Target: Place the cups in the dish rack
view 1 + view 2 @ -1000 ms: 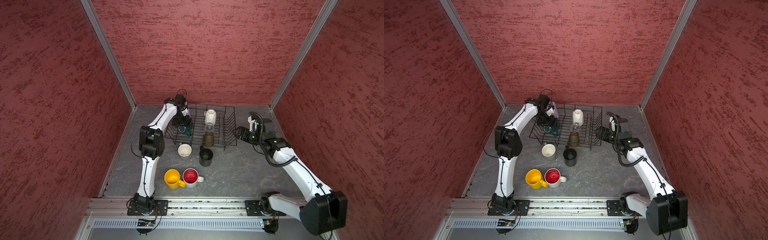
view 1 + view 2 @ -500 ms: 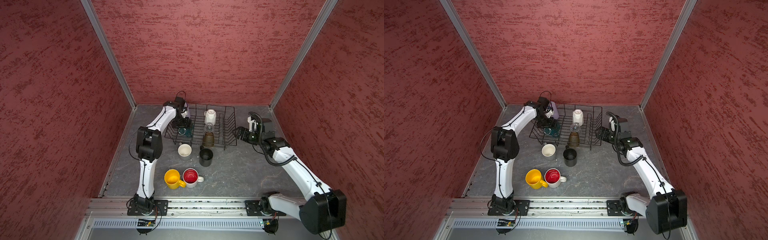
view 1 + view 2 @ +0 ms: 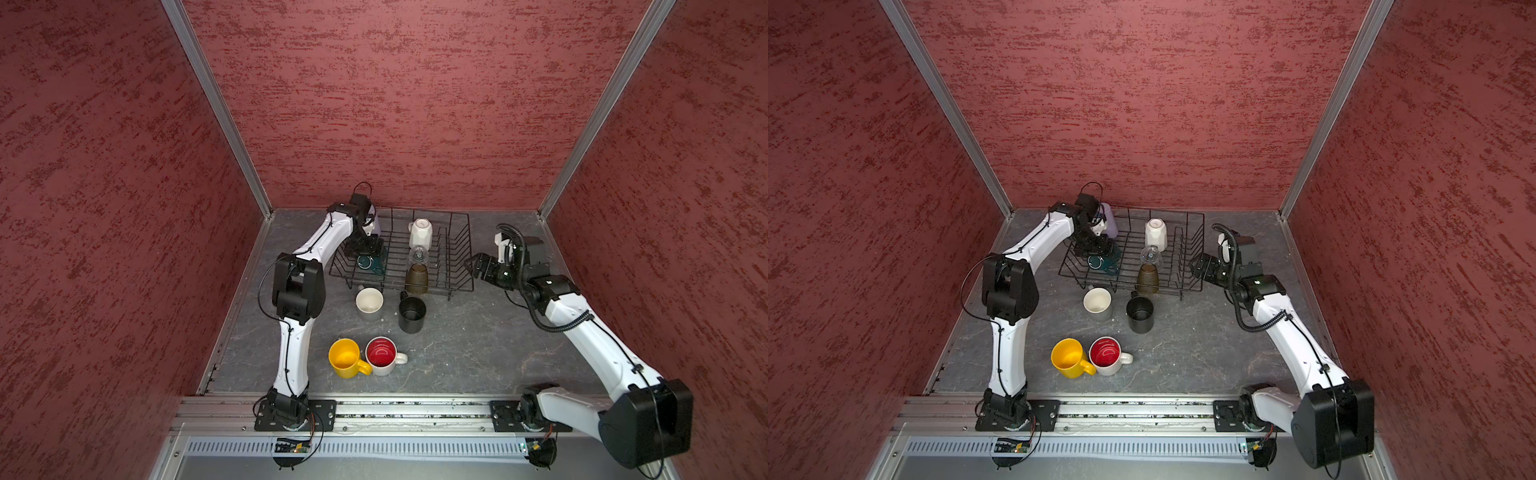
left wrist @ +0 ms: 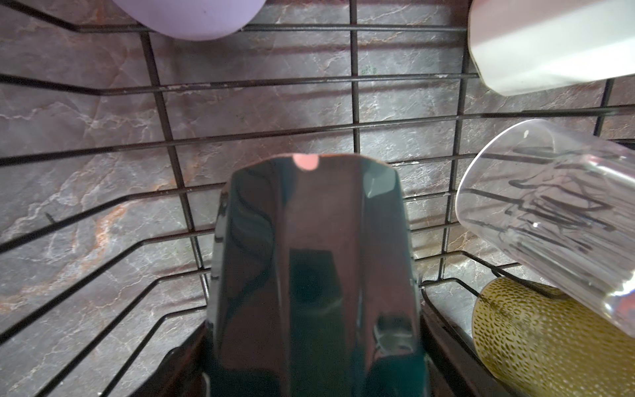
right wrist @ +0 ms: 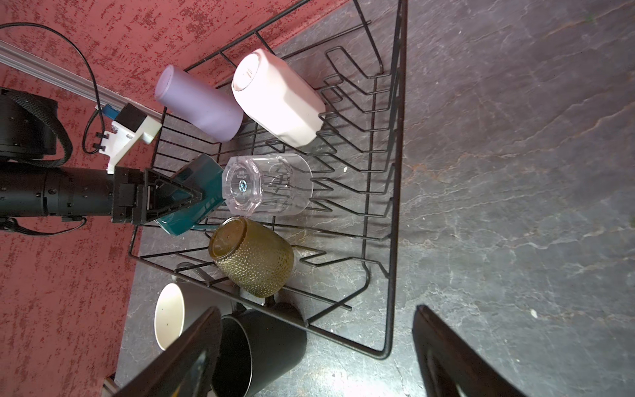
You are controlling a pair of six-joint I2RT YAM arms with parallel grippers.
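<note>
My left tool (image 3: 366, 248) grips the teal cup (image 3: 371, 263) inside the dish rack (image 3: 453, 266). My right tool (image 3: 477, 266) hangs open just beside that rack.

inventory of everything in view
dish rack: 1, black, table's far side
lavender cup: 1, lavender, rack's back-left corner
white faceted cup: 1, white, rack's back
clear glass: 1, clear, mid-rack
amber glass: 1, amber, rack's front
teal mug: 1, teal, in rack
grey cup: 1, grey, before rack
black mug: 1, black, beside grey cup
yellow mug: 1, yellow, near side
red-lined mug: 1, white, beside yellow mug
left gripper: 1, black, gripping teal mug
right gripper: 1, black, open, beside rack
</note>
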